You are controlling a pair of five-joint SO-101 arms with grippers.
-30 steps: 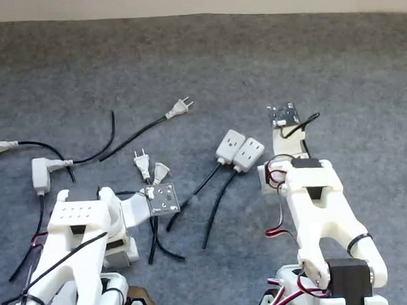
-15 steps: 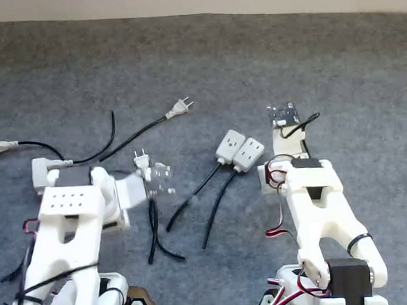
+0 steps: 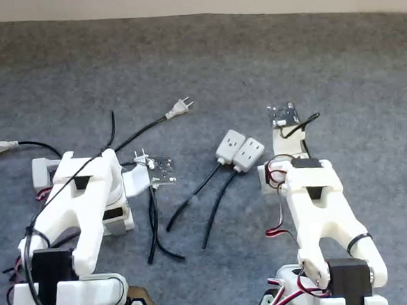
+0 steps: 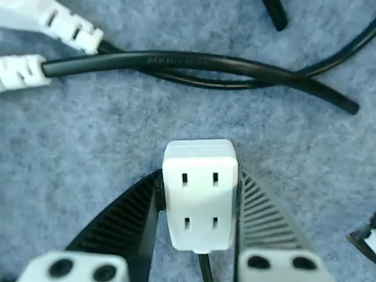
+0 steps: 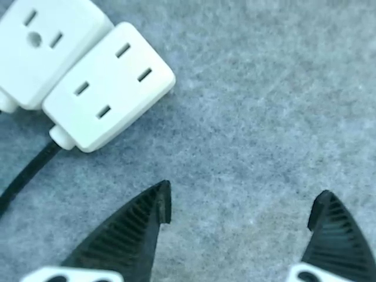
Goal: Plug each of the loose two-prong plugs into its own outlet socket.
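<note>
Two sets: L fingers clamp white socket btwn them; R fingers spread, twin sockets off tips.

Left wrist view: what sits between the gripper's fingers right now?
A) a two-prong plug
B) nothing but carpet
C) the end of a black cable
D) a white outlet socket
D: the white outlet socket, slots facing the camera, sits between the fingers of the left gripper, which touch both its sides.
</note>
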